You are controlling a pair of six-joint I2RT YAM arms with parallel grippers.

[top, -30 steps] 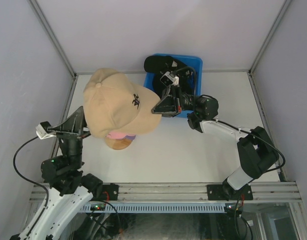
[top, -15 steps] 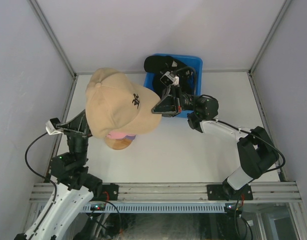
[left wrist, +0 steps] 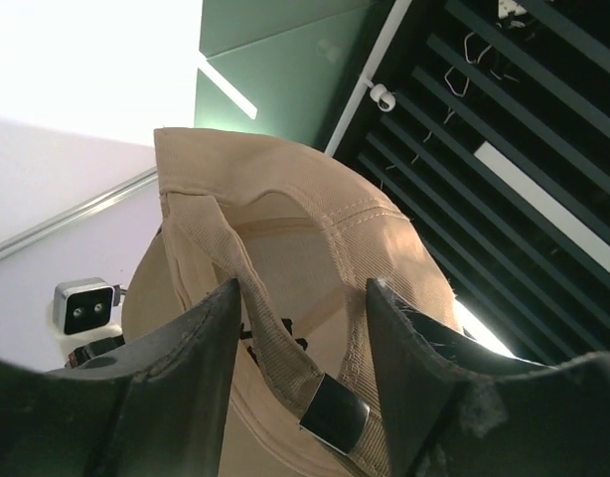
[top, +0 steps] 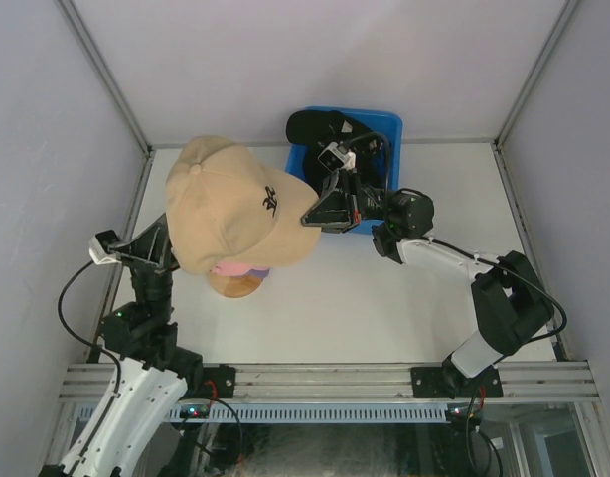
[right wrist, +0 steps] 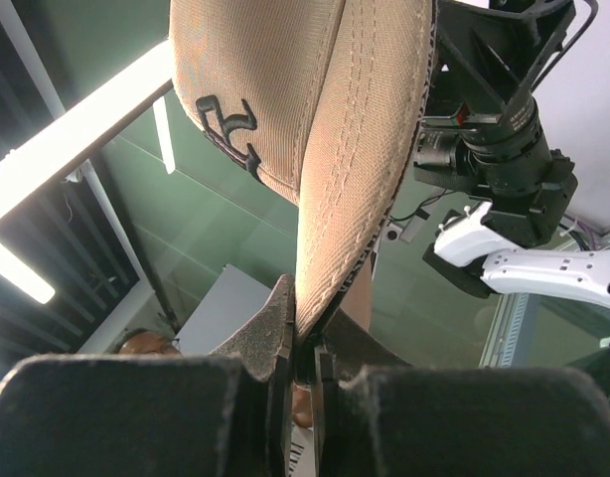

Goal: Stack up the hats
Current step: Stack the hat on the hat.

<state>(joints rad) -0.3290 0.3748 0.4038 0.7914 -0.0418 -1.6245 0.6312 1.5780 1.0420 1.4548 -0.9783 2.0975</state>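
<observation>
Over pink hat [top: 228, 267]: tan hat [top: 226, 204], black-embroidered, curved-brimmed.

The tan cap [top: 235, 204] hides most of the pink cap [top: 228, 267] beneath it.

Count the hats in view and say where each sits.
4. The tan cap is held above the stack; the pink cap and lavender cap peek out beneath it; the black cap lies in the blue bin. Others may be hidden.

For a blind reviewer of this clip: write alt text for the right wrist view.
The right gripper is shut on the brim edge of a tan cap, which rises above it. A black embroidered logo shows on its crown.
</observation>
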